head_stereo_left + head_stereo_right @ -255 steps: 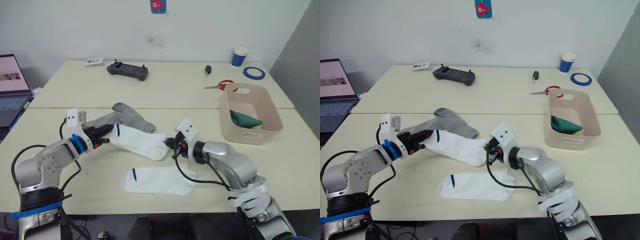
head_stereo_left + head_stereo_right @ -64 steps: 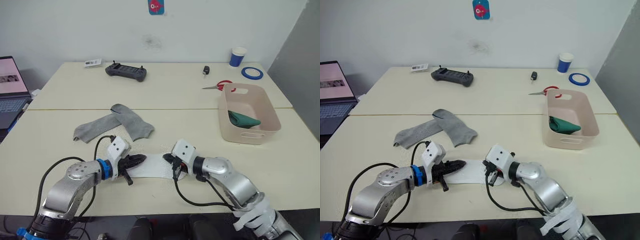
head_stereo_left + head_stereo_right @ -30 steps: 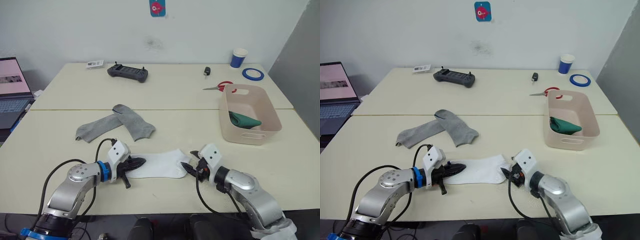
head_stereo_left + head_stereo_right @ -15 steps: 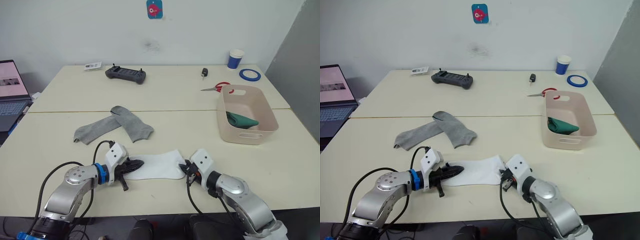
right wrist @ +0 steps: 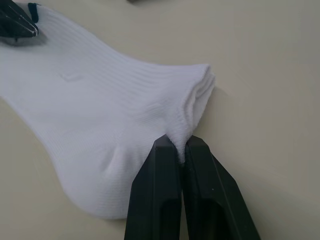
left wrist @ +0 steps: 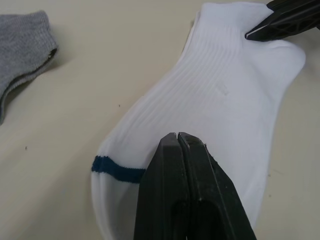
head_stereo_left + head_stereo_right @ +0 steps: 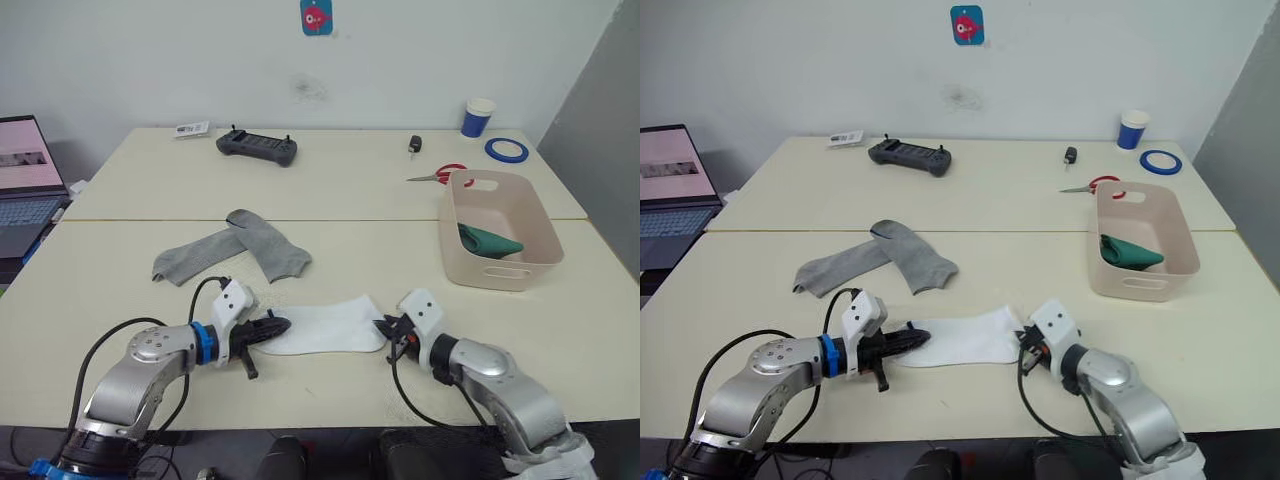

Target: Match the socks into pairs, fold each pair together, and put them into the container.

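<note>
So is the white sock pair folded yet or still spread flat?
Spread flat: the white navy-striped socks lie stacked at full length, each end pinched.

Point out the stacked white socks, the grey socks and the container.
white socks (image 7: 325,327), left eye view, on the ribbed middle of the top sock.
grey socks (image 7: 268,243), left eye view, on the upper sock's foot.
container (image 7: 498,272), left eye view, on its near wall by the slot handle.

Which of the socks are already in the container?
Only the dark green socks, bundled inside the container. The grey socks lie loose on the table, and the stacked white socks lie flat between both grippers.
</note>
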`<move>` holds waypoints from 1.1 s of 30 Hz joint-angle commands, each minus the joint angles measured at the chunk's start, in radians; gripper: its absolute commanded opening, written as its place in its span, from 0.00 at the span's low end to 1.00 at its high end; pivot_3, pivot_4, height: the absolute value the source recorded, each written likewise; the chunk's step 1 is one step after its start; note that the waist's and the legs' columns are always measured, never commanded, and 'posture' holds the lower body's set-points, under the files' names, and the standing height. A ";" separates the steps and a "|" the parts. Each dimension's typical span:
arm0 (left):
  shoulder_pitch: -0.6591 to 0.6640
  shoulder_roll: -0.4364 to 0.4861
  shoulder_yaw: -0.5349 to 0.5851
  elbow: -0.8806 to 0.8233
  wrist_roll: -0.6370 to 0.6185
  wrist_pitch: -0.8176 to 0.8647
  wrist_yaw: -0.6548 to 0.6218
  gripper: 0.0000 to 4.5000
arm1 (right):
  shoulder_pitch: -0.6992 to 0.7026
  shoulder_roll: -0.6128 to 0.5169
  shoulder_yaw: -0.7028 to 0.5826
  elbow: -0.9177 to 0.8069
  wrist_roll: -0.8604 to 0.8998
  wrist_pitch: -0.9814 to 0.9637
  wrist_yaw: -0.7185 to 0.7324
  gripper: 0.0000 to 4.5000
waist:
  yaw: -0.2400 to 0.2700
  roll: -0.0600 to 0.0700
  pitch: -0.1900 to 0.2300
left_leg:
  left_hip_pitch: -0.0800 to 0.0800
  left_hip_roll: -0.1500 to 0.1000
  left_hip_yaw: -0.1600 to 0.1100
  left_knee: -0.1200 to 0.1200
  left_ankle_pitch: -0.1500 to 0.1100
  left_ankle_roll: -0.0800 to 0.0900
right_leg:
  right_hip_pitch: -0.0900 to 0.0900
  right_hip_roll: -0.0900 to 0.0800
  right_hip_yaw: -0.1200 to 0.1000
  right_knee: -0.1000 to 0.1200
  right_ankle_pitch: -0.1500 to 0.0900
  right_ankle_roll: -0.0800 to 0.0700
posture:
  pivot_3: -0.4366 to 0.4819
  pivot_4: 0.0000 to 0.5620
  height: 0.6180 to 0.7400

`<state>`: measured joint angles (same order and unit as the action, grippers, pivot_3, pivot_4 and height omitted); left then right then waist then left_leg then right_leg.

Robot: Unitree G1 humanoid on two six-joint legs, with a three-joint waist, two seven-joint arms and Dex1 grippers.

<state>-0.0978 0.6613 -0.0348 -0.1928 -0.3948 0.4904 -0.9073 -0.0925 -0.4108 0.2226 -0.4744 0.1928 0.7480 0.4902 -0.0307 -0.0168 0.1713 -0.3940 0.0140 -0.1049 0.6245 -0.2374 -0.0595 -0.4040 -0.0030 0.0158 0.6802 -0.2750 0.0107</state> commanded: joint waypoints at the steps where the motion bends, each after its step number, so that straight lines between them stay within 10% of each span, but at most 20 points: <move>1: -0.018 -0.031 -0.018 -0.005 0.009 -0.013 0.015 0.00 | -0.036 -0.025 -0.035 -0.076 0.058 0.011 0.052 0.00 | 0.000 0.000 0.000 | 0.000 0.000 0.000 0.000 0.000 0.000 | 0.000 0.000 0.000 0.000 0.000 0.000 | 0.48 0.27 1.00; 33: 0.138 0.037 -0.002 0.047 0.033 -0.039 -0.012 0.00 | -0.375 0.302 0.257 0.167 0.123 0.112 0.036 0.00 | -0.013 0.002 -0.001 | 0.002 0.001 -0.001 -0.001 0.000 0.000 | 0.000 0.001 0.000 0.001 0.000 -0.001 | 0.48 0.27 1.00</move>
<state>0.0117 0.7033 0.0041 -0.1680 -0.3927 0.4316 -0.9265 -0.4479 -0.1306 0.4637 -0.3038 0.3141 0.8795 0.5244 -0.0436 -0.0147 0.1707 -0.3919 0.0153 -0.1055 0.6235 -0.2373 -0.0594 -0.4040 -0.0021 0.0161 0.6811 -0.2750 0.0101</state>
